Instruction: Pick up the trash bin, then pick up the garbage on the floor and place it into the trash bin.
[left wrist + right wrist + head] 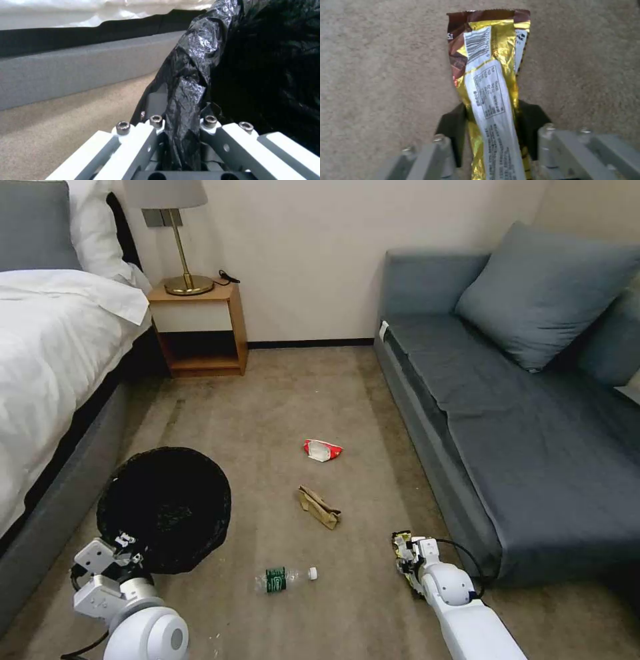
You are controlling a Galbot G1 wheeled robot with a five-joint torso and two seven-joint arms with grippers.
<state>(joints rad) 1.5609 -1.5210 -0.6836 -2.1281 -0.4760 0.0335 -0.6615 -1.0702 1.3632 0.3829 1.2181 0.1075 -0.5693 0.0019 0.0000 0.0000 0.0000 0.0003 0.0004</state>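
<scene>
The trash bin, lined with a crinkled black bag, is at the lower left beside the bed. My left gripper is shut on its near rim; the left wrist view shows the bag-covered rim pinched between the fingers. My right gripper is low by the sofa, closing on the long brown-yellow snack wrapper, which sticks out past the black pads. On the carpet lie a clear bottle with a green label, a crumpled brown paper bag and a red-and-white packet.
A bed runs along the left and a grey sofa along the right. A wooden nightstand with a lamp stands at the back wall. Open carpet lies between them.
</scene>
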